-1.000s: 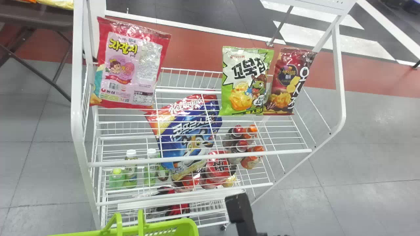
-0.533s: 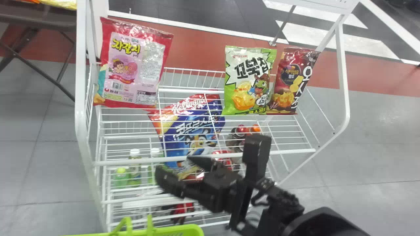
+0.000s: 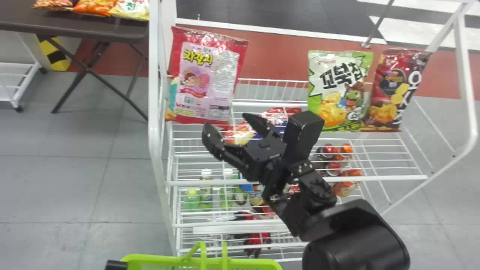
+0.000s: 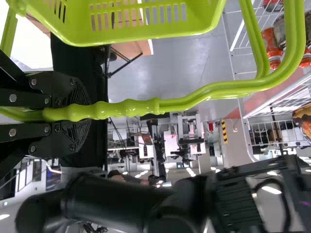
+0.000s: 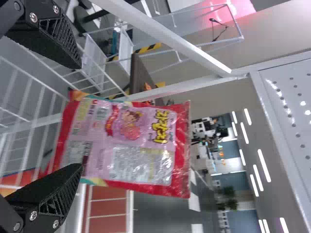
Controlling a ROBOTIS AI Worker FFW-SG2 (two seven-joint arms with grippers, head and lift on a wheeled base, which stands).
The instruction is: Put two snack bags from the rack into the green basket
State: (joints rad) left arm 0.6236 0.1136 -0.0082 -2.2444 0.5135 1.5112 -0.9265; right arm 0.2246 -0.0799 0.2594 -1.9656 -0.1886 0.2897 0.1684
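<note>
Red-and-pink snack bag (image 3: 206,75) upright on the rack (image 3: 467,90), before a spread right end effector (image 3: 225,123)
On the left, packets (image 3: 95,6) lay on a brown counter (image 3: 75,33). At the lower edge, the green basket (image 3: 150,258) was near the rack's front, the left end effector (image 4: 58,114) clenched on its handle (image 4: 126,109). The red-and-pink bag stood at the upper shelf's left end. The right end effector was released, its fingers well parted, tips near the bag's lower edge, nothing between them. A large blue-and-red bag (image 3: 283,112) lay partly hidden behind it. Farther right, a green-and-white snack bag (image 3: 337,90) and a dark red one (image 3: 392,90) stood side by side, with capped bottles (image 3: 343,187) below them.
</note>
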